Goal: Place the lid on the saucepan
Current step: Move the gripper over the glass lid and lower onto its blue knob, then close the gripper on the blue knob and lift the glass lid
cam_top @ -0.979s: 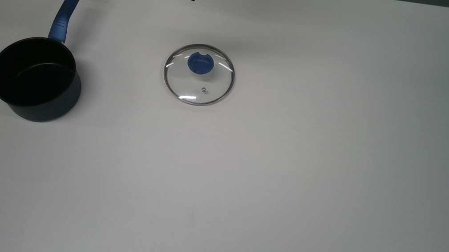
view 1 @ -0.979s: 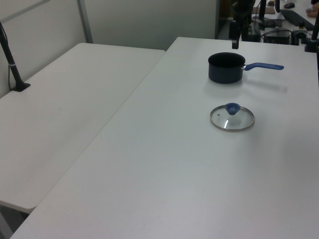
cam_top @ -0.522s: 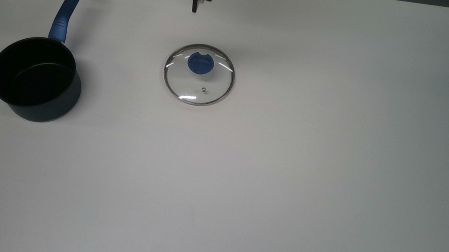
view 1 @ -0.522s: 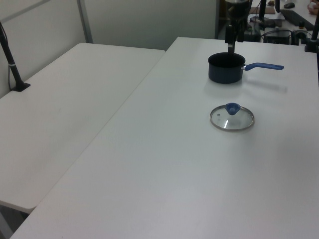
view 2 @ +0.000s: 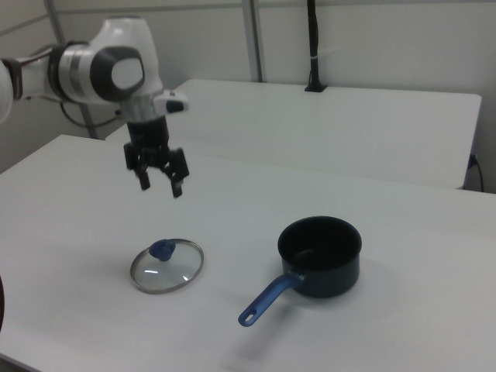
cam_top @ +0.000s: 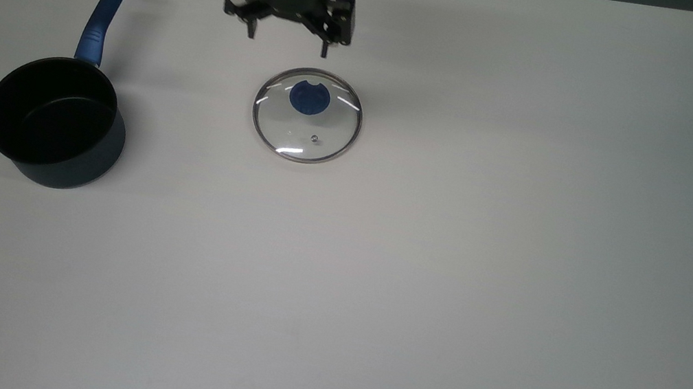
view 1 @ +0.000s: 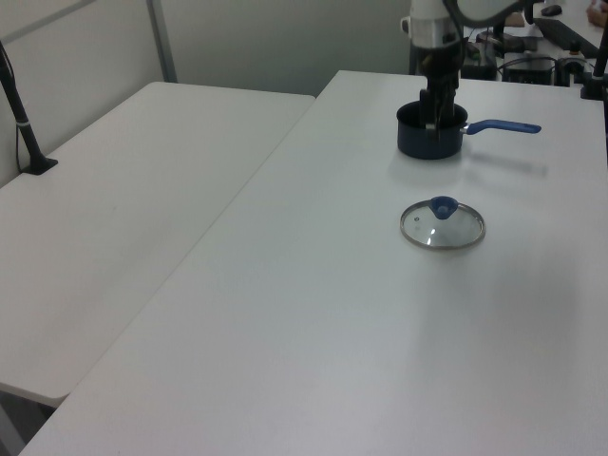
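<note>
In the top view's upper centre, the empty, wide-open claw (cam_top: 286,42) is held well above the table, short of the lid.

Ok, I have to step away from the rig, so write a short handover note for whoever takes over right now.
Hand: open, holding nothing, in the air above the table, short of the lid.
Lid: flat on the table, blue knob up, untouched.
Saucepan: upright and uncovered, apart from the lid, toward the top view's left, handle pointing to the top view's upper edge.
Done: nothing yet.
Left: grasp the lid by its knob, carry it over, set it on the saucepan.
</note>
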You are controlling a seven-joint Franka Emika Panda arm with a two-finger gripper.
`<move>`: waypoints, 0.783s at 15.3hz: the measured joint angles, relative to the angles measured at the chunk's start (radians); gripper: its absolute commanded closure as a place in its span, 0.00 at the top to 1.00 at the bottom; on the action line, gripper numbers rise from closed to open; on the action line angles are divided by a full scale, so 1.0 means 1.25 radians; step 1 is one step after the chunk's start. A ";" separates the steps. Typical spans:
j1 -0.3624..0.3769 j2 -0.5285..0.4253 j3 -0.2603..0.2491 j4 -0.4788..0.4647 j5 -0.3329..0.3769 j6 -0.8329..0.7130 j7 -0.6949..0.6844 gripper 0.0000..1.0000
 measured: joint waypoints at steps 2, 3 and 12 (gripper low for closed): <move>0.015 0.001 0.000 -0.057 -0.001 0.020 0.000 0.99; 0.018 0.002 0.000 -0.079 -0.003 0.036 0.000 0.98; 0.034 0.027 0.000 -0.214 -0.048 0.187 -0.001 0.97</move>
